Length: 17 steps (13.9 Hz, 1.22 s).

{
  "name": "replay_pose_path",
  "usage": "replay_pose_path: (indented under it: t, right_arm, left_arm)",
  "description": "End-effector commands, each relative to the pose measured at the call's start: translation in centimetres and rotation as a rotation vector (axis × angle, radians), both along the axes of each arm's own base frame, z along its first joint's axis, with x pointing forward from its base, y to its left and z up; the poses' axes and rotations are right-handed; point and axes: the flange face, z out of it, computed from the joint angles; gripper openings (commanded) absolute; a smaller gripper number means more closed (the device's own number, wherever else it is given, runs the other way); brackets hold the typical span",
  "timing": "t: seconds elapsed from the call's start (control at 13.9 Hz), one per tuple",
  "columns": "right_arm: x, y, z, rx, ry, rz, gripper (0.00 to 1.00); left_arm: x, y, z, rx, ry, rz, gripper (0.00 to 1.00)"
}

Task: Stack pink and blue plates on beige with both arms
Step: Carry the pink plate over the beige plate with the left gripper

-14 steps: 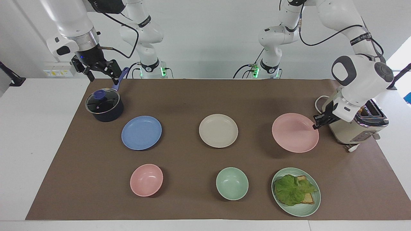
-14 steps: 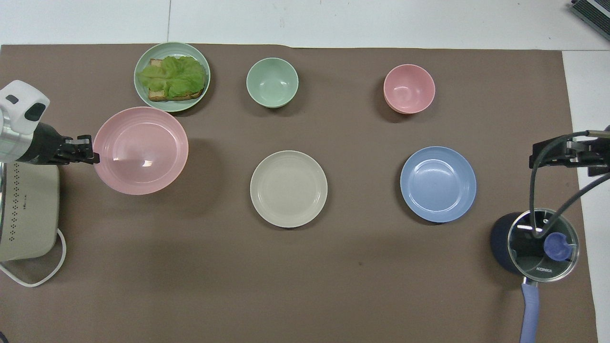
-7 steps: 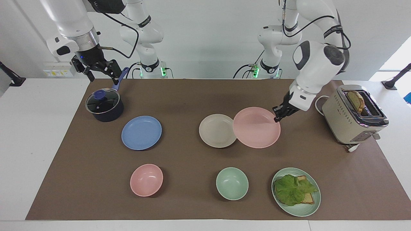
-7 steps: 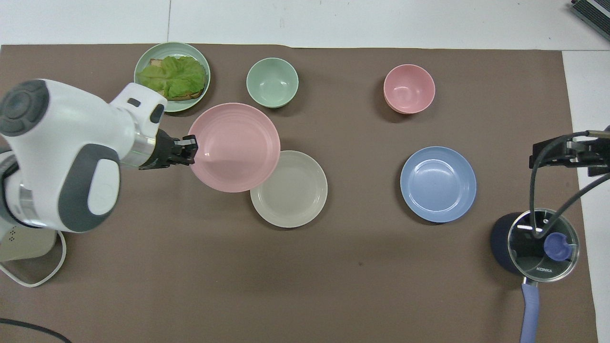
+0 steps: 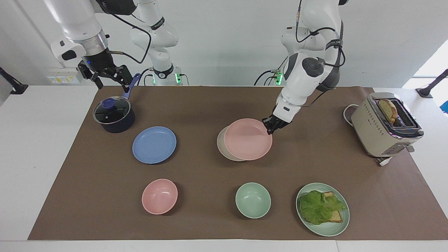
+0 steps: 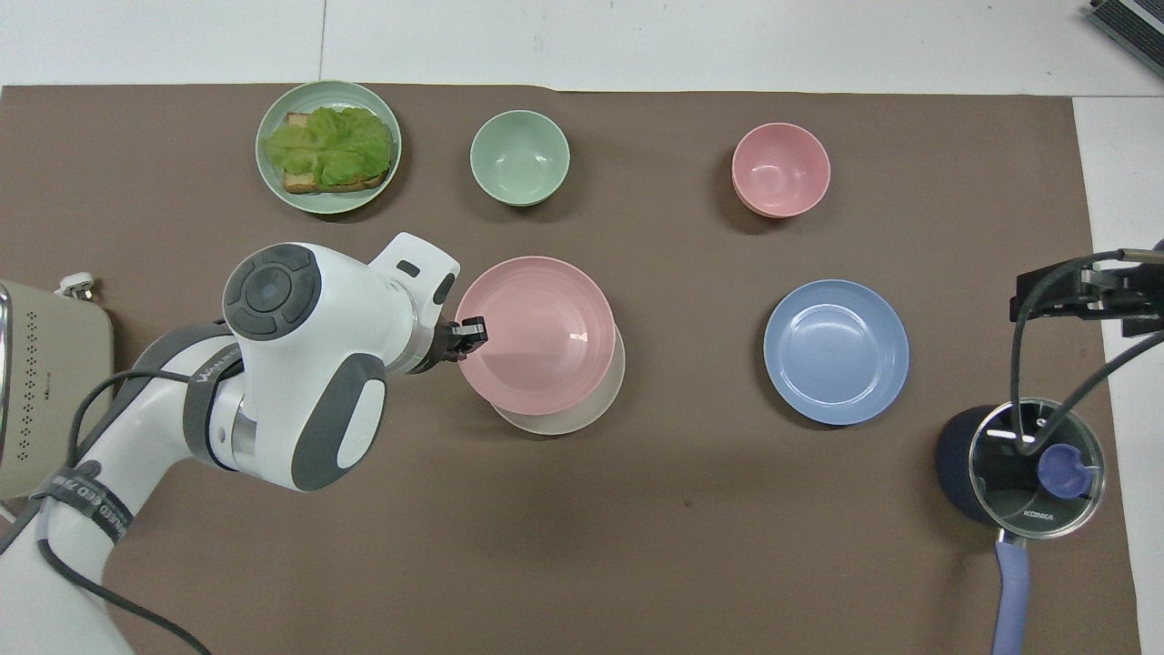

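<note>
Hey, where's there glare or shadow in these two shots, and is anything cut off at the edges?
Overhead view: small glare spots on the pink plate and pot lid; toaster cropped at the edge. Facing view: bright window washout beside the toaster; soft shadow under the pink plate, on the beige plate.

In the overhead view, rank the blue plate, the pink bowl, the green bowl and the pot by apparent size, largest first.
1. pot, counting its body and glass lid, handle aside.
2. blue plate, a little narrower.
3. pink bowl and green bowl: they look alike in width, so I won't rank one above the other.
</note>
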Motion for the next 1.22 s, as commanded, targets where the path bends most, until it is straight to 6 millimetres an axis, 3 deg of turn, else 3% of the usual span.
replay_pose_path:
  t: [0.0,0.36,1.0,1.15]
  right_arm:
    - [-0.1,-0.4,0.1,-0.009,-0.009,0.009,1.00]
    - [-0.1,-0.3,0.1,-0.007,-0.009,0.011,1.00]
    - [-0.1,-0.4,0.1,-0.009,-0.009,0.009,1.00]
    - [-0.1,-0.3,0.1,-0.007,-0.011,0.011,1.00]
  left_arm:
    - [-1.4,-0.1,-1.9,0.039,-0.025,-0.019,0.00]
    - [-2.7,-0.7,-3.7,0.044,-0.033,-0.039,0.00]
    - [-1.8,-0.3,-3.7,0.032,-0.058,-0.014,0.00]
    - [-1.5,-0.5,-4.9,0.030,-0.058,-0.011,0.00]
